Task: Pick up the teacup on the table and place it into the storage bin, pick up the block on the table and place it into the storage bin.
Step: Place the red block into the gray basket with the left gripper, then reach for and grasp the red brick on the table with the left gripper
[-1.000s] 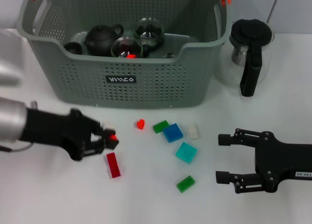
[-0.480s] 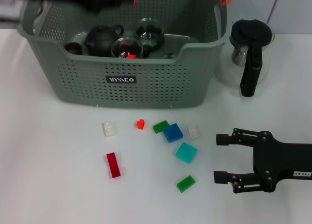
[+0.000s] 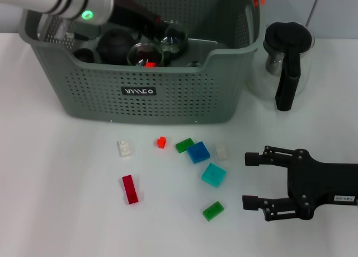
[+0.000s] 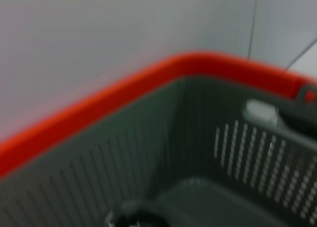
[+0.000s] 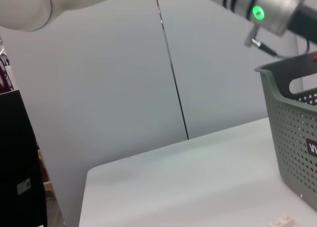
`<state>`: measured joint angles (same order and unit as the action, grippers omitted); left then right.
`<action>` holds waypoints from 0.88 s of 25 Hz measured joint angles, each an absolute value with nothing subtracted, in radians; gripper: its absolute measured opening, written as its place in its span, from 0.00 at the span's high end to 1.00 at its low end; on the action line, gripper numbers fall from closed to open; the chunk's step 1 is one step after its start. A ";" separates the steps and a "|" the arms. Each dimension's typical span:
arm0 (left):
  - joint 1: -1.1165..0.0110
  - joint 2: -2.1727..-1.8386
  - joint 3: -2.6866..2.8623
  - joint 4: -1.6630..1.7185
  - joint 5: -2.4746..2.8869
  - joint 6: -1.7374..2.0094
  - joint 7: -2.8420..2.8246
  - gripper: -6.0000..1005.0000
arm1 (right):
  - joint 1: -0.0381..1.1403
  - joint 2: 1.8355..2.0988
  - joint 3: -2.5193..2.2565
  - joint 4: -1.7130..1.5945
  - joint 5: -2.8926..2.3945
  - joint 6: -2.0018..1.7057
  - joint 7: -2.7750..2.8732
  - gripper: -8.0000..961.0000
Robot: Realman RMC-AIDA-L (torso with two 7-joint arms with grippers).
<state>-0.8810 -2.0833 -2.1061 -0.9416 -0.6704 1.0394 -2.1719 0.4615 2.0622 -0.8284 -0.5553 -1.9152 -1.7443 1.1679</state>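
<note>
The grey storage bin (image 3: 140, 92) stands at the back of the table. It holds a black teapot (image 3: 114, 44), glass teacups (image 3: 144, 55) and a small red block (image 3: 150, 64) in one cup. My left gripper (image 3: 150, 22) reaches over the bin's back left and down among the cups; what it holds is hidden. No teacup shows on the table. Loose blocks lie in front of the bin: white (image 3: 125, 148), small red (image 3: 161, 142), blue (image 3: 198, 152), cyan (image 3: 213, 174), dark red (image 3: 130, 189). My right gripper (image 3: 253, 180) hovers open over the table, right of the cyan block.
A glass carafe (image 3: 285, 55) with a black lid and handle stands right of the bin. Two green blocks (image 3: 184, 145) (image 3: 212, 210) and a clear one (image 3: 222, 151) lie among the others. The left wrist view shows the bin's inner wall (image 4: 148, 153) and orange rim.
My left gripper rose from the table with a small red block, swung over the bin and now dips into it. The right gripper has crept slightly left.
</note>
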 joint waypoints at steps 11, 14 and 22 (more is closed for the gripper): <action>-0.898 -2.088 -2.116 -0.974 -0.598 1.115 -2.290 0.66 | 0.464 2.062 -0.828 -0.555 -1.914 -1.744 1.167 0.05; -0.857 -2.097 -2.122 -1.093 -0.607 1.162 -2.344 0.65 | 0.464 2.062 -0.828 -0.555 -1.914 -1.744 1.167 0.05; -0.544 -2.165 -2.165 -1.502 -0.872 1.402 -2.076 0.36 | 0.462 2.062 -0.828 -0.555 -1.916 -1.744 1.167 0.05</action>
